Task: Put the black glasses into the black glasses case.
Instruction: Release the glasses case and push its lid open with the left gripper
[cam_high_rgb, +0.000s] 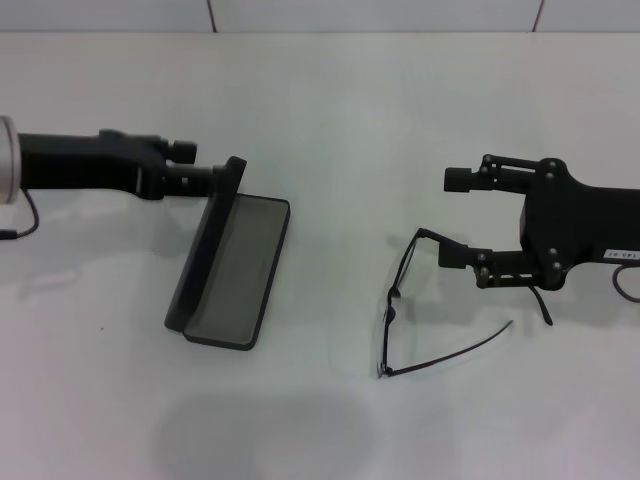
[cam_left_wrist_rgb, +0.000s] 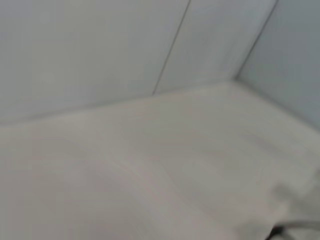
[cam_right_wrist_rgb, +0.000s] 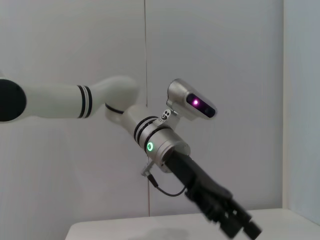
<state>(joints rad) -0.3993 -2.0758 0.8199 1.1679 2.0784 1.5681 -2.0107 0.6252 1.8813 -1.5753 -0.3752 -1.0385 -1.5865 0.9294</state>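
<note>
The black glasses case (cam_high_rgb: 243, 268) lies open at the left of the table, its grey lining up and its lid (cam_high_rgb: 205, 250) standing on edge along the left side. My left gripper (cam_high_rgb: 195, 165) is above the lid's far end, not touching it. The black glasses (cam_high_rgb: 398, 300) lie unfolded on the table at centre right. One temple arm (cam_high_rgb: 450, 355) points right; the other runs behind my right gripper (cam_high_rgb: 457, 218). That gripper is open, with its lower finger (cam_high_rgb: 455, 256) beside the frame's far corner. The left arm's gripper also shows in the right wrist view (cam_right_wrist_rgb: 230, 220).
The white table (cam_high_rgb: 330, 110) ends at a white tiled wall (cam_high_rgb: 400, 12) behind. The left wrist view shows table surface (cam_left_wrist_rgb: 150, 175), wall and a bit of a dark object at the bottom right. A cable (cam_high_rgb: 20, 225) hangs from the left arm.
</note>
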